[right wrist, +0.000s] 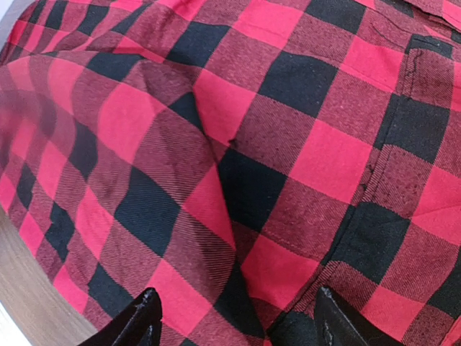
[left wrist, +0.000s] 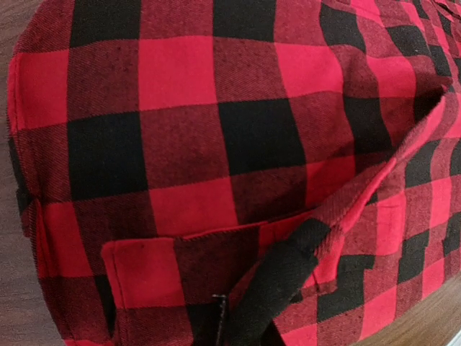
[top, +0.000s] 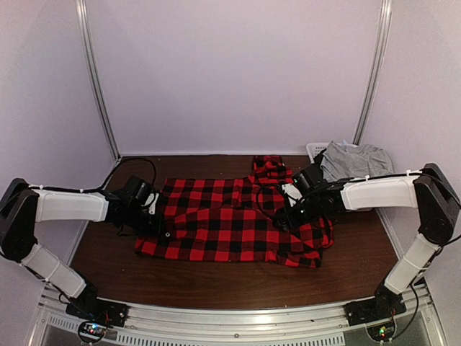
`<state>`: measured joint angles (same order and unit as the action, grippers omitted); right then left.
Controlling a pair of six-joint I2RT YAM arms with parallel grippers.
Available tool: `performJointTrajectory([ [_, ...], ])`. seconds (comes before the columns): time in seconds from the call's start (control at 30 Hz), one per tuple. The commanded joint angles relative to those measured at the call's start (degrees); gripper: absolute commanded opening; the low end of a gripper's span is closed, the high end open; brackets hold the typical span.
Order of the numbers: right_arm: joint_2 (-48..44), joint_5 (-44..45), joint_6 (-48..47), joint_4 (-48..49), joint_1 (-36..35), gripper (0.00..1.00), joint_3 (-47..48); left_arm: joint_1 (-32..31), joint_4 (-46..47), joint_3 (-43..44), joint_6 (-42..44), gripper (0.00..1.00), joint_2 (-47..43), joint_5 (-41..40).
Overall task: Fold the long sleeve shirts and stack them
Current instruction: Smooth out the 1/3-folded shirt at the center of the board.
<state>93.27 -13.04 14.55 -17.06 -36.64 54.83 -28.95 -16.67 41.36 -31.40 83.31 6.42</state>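
right wrist: right tool [right wrist: 238, 323] spread above twill-weave red-black check flannel shirt [right wrist: 288, 144]; left tool [top: 151, 218] grip cannot tell.

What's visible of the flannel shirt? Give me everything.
The flannel shirt is red-and-black buffalo check, woven cloth with stitched seams. It lies spread and rumpled on the dark wooden table, one part trailing toward the back. The left gripper sits at its left edge, a black finger against a fold; the right gripper, open, is over its right side.
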Motion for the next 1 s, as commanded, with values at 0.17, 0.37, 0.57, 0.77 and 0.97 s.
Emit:
performJointTrajectory([
  [0.17, -2.35, 10.65, -0.08, -3.41, -4.13, 0.72, -0.82, 0.39, -2.73, 3.33, 2.45, 0.34, 1.51, -19.1],
  [0.37, -5.0, 11.71, 1.43, -3.61, -4.71, 0.72, -4.45, -0.01, 2.7, 3.36, 3.64, 0.58, -2.26, -14.26],
  [0.57, -0.85, 14.5, 4.23, -3.98, -4.7, 0.71, -5.88, -1.2, 12.83, 0.41, 4.55, 0.64, -1.15, 2.99],
  [0.77, -0.79, 13.15, 8.39, -3.03, -4.79, 0.69, -10.79, -2.92, 15.08, -1.4, 5.1, 0.64, 3.11, 4.64],
  [0.97, -4.34, 11.44, 15.61, -4.6, -7.01, 0.69, -17.46, -4.53, 12.76, -5.9, 3.24, 0.64, 3.22, 3.6],
])
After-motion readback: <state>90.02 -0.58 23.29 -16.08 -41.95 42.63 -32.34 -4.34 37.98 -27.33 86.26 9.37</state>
